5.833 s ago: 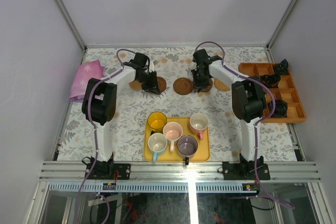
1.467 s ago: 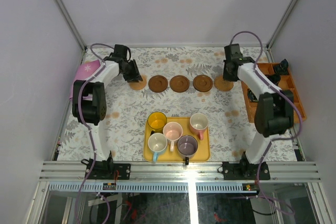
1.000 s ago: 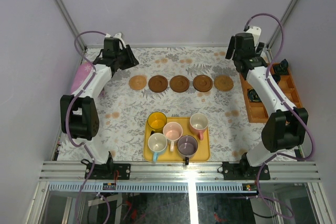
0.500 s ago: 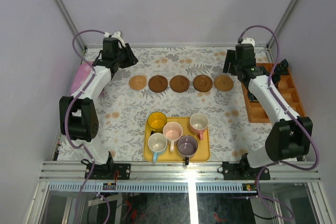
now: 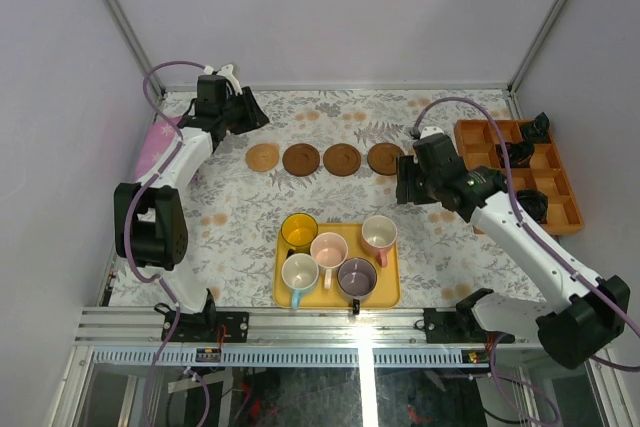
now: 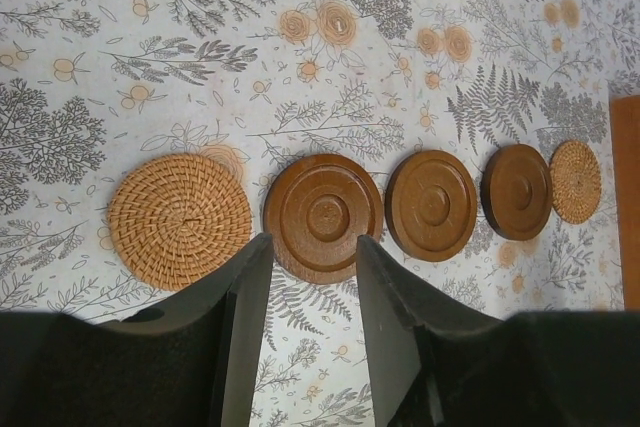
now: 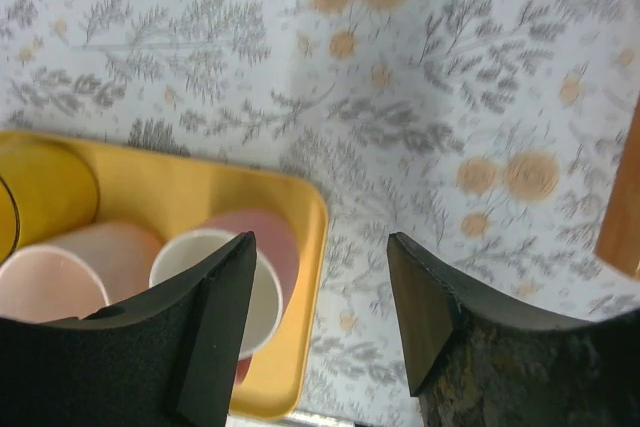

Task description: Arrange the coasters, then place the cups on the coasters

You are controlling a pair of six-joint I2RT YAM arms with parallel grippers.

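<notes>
Wooden and woven coasters (image 6: 323,217) lie in a row beyond the yellow tray (image 5: 390,287), where all five cups (image 5: 329,249) stand. The left gripper (image 6: 310,247) hovers over the row's left part, released and empty. The right gripper (image 7: 320,247) hangs by the tray's far right corner, jaws apart, grasping nothing.

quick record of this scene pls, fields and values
coasters: five in a row on the table, woven at both ends, wooden between
cups: five, all in the tray, none on a coaster
left gripper: open, empty, raised by the row's left end
right gripper: open, empty, over the tray's right edge by the salmon cup
done: coasters arranged
left to do: cups onto coasters
</notes>
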